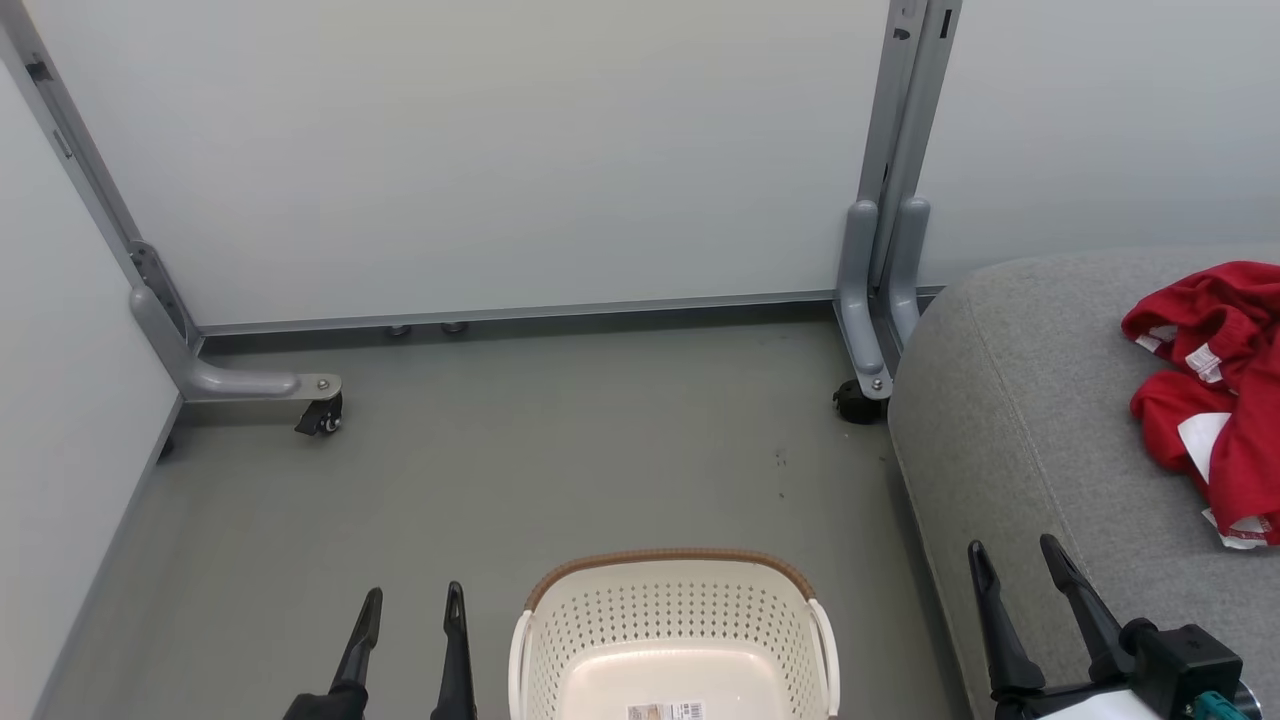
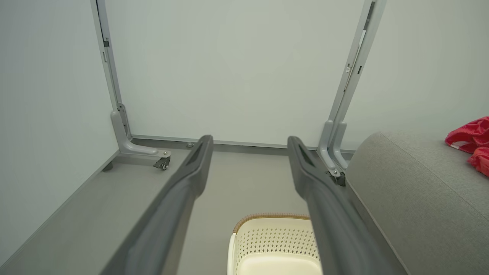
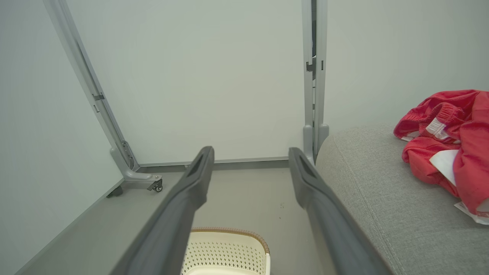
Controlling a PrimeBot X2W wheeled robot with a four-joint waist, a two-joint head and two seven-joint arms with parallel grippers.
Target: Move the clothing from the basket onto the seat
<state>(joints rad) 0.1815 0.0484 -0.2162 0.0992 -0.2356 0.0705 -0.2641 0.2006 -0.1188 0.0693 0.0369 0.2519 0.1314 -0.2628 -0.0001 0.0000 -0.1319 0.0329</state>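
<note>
Castored partitions [image 1: 450, 150] fence the grey floor [image 1: 500, 470]; clothing [image 1: 1225, 400] lies on the seat [image 1: 1020, 420] by the basket [image 1: 670, 612]; our left gripper [image 1: 415, 590], right gripper [image 1: 1012, 542] gape empty.

Floor [image 1: 560, 450] open between basket [image 1: 670, 610] and partition panels. Left partition foot [image 1: 240, 383] juts onto floor; right partition foot [image 1: 862, 300] stands beside seat [image 1: 1040, 420]. Basket open from above. Seat's near part free; clothing [image 1: 1225, 400] heaped at right.

My head cam sat high, faced down-forward at floor [image 1: 550, 450], basket [image 1: 665, 556] close at bottom edge. Both wrist cams sat low, looked along my fingers [image 2: 191, 179] toward wall [image 1: 500, 150]. All three shared basket, seat [image 1: 1030, 400], clothing [image 1: 1230, 380].
</note>
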